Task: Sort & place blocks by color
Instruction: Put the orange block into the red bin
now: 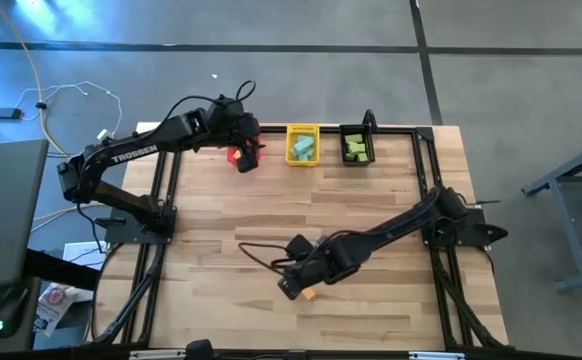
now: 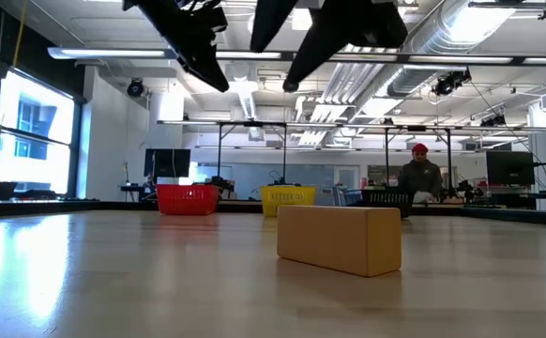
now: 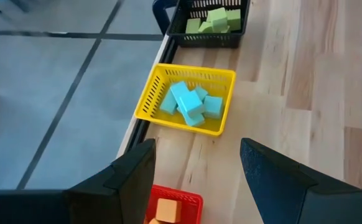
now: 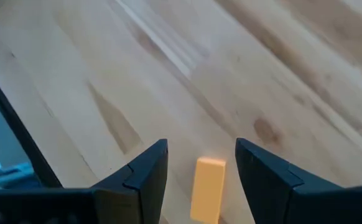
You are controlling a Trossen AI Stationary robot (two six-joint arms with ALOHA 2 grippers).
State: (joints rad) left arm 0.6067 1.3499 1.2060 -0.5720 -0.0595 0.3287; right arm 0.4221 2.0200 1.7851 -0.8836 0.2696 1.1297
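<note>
My right end effector [image 4: 199,163] hangs with its fingers part open well above an orange block [image 4: 207,186] lying on the worktop [image 4: 243,74], not gripping it. My left end effector [image 3: 196,165] hovers part open above the red bin [image 3: 181,202], near the yellow bin [image 3: 221,78] of teal blocks [image 3: 187,102].

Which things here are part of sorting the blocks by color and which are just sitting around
Part of the job:
orange block on the table, below the right gripper fingers, untouched
teal blocks in the yellow bin
green blocks in the black bin
red bin, below the left gripper

Just lying about:
loose cables on the floor
</note>
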